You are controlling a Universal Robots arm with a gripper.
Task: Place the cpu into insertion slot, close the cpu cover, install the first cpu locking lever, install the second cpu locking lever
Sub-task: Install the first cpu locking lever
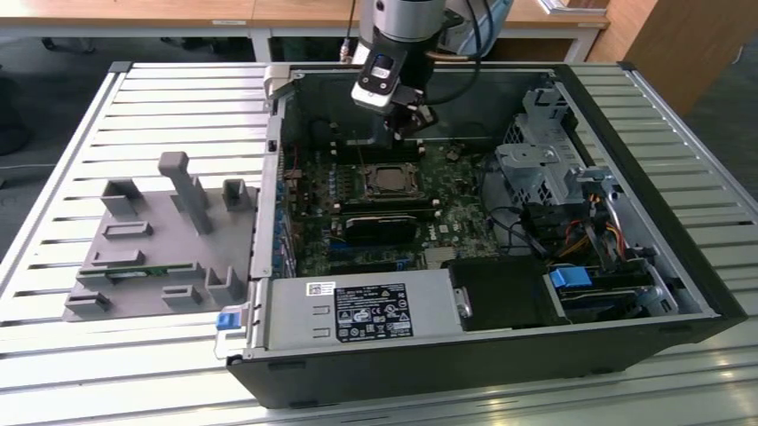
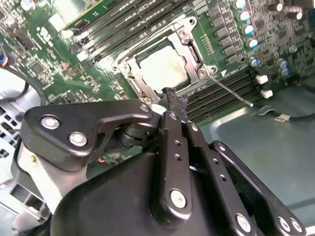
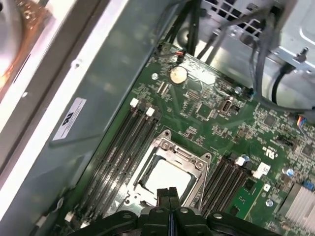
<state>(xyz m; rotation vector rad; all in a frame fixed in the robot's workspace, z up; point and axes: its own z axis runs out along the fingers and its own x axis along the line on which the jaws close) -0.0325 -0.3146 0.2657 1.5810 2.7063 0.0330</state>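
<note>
The end effector (image 3: 168, 192) is clenched. In both wrist views its two fingers (image 2: 173, 101) are pressed together with nothing between them. In the exterior view it hangs inside the open computer case (image 1: 498, 364), just above the socket. Its tip is close over one edge of the cpu cover (image 3: 173, 149); whether it touches the metal I cannot tell.

The cpu (image 3: 166, 178) already sits in the insertion slot, and its pale silver top shows through the window of the cover. The cover seems to lie flat around it on the green board (image 3: 211, 110). So the first two steps look done, in my judgement.

In the second wrist view a thin locking lever (image 2: 231, 90) sticks out from one corner of the socket and slants across the memory slots (image 2: 206, 101). It is not tucked along the frame (a latched lever would lie close against the side). I judge therefore that the step in hand is the second locking lever. The other lever already lies down along the frame.

For such a step the closed fingers serve as a pushing tip. The contact must be on the thin rod itself, near its free end. The push must go downward and then sideways under its hook, without sliding off onto the board.
</note>
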